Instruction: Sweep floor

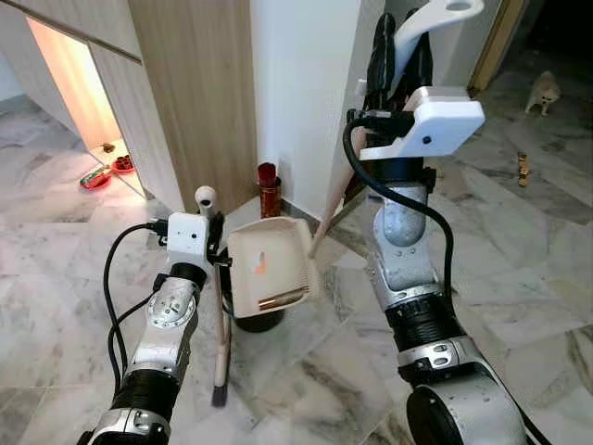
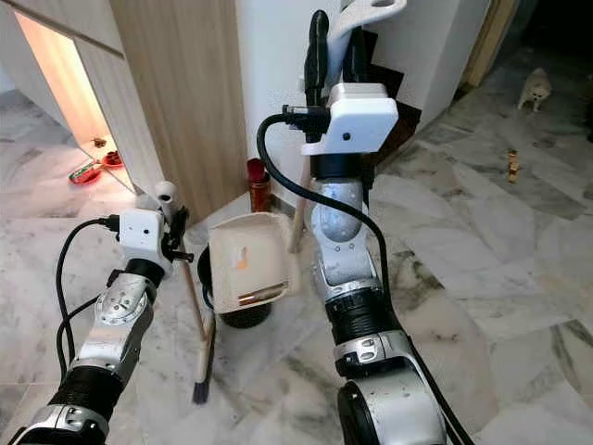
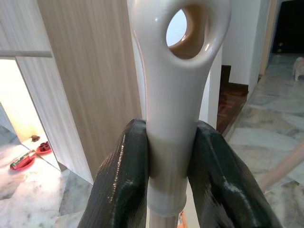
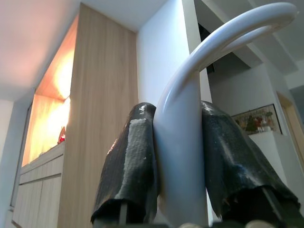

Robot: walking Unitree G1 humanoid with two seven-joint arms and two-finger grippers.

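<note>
In the left eye view, my left gripper (image 1: 211,221) sits at lower left of centre, its jaws pinching the white top of the broom handle (image 1: 206,197). The broom (image 1: 221,348) hangs down from there, its dark bristles touching the marble floor (image 1: 306,389) near the bottom of the frame. Just right of it the cream dustpan (image 1: 271,266) is tilted up with its open face toward me, above a black bin (image 1: 258,321) on the floor. A pale pole (image 1: 332,209) runs from the pan up to my right gripper (image 1: 401,56) at top centre, whose jaws pinch the dustpan handle (image 1: 435,17). Behind stand a wooden cabinet (image 1: 190,93), a red bottle (image 1: 269,190) at its foot, and red things (image 1: 109,171) by a lit opening at left. A small dog (image 1: 542,93) stands at upper right.

In the right eye view the same scene sits further left: dustpan at centre, right arm beside it.

In the left wrist view, my two black fingers (image 3: 118,180) press both sides of the white handle end with its hanging hole.

In the right wrist view, my black fingers (image 4: 130,166) clamp the curved grey-white dustpan handle, with the wooden cabinet and a framed picture (image 4: 254,121) behind.
</note>
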